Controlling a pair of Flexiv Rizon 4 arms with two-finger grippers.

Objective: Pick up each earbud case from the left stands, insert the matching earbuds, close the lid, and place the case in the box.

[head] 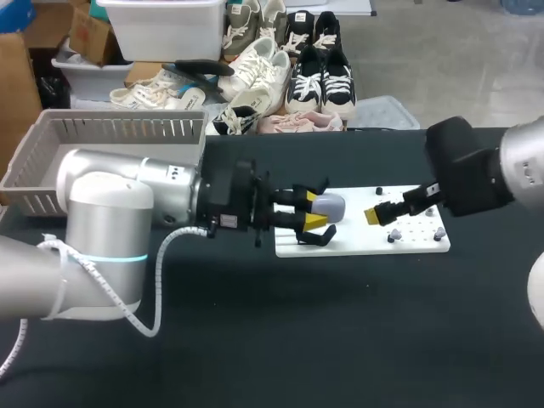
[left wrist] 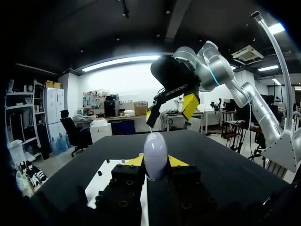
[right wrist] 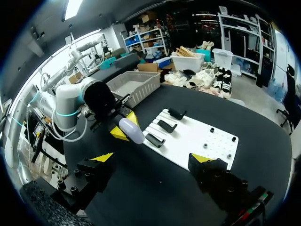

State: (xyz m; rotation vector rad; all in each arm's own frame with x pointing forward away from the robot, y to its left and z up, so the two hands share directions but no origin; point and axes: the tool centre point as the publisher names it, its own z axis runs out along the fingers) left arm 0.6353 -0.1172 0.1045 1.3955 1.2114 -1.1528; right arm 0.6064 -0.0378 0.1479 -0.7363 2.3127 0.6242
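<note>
A pale lavender earbud case [head: 330, 206] hangs just above the left end of the white board [head: 365, 245], with its lid down. My left gripper [head: 314, 210] is shut on it from both sides. In the left wrist view the case [left wrist: 155, 155] stands upright between the yellow fingertips [left wrist: 134, 161]. My right gripper [head: 384, 211] hovers over the board's middle, open and empty, a short way right of the case. In the right wrist view the case [right wrist: 131, 131] is ahead of my wide-open right gripper [right wrist: 153, 157]. Small dark earbuds [head: 393, 235] sit on the board's right end.
Black stands [right wrist: 167, 125] line the board's left end; one stand [head: 313, 239] lies just below the held case. A grey slatted basket [head: 110, 127] sits at the table's back left. Black tabletop [head: 340, 323] stretches in front of the board.
</note>
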